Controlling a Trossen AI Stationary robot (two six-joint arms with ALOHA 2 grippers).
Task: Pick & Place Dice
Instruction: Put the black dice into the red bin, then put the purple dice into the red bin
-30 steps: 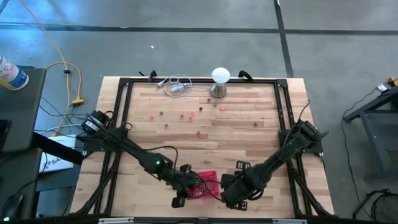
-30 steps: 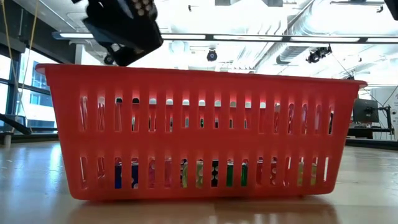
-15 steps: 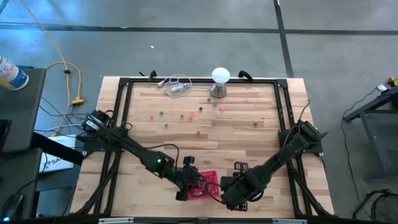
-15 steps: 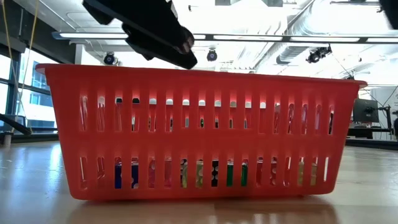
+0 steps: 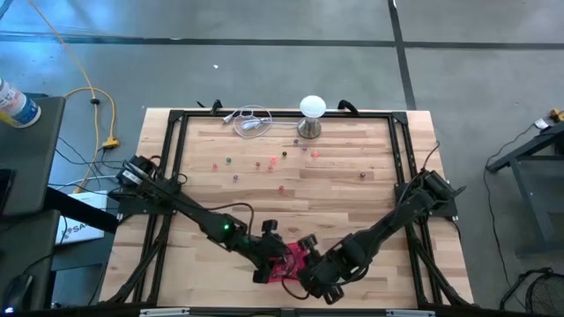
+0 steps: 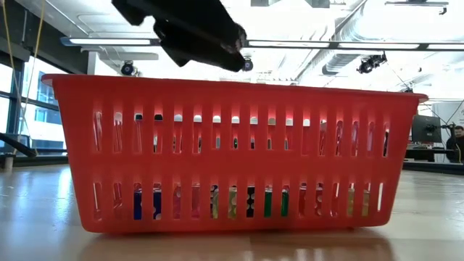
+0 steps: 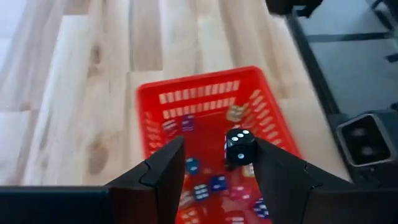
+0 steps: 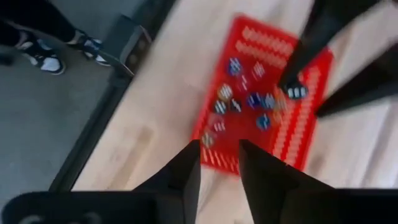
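A red mesh basket stands near the table's front edge and holds several coloured dice. My left gripper hangs open over the basket, with a black die between its fingers, close to one of them. My right gripper is above the basket's right side, slightly open with nothing between its fingers. More dice lie scattered on the far half of the table. My left gripper has the black die's side against the inner face of one finger. The other finger stands well apart from it. I cannot tell whether the die still touches that finger. The die is in the air above the basket's inside, its white pips toward the camera.
A metal stand with a white ball top and a coil of cable sit at the table's far edge. A black frame runs round the tabletop. A person's feet show on the floor beside the table.
My right gripper has gone toward the table's left edge, over the basket's right part, and has rolled about its own axis. My left gripper has turned a little while staying over the basket.
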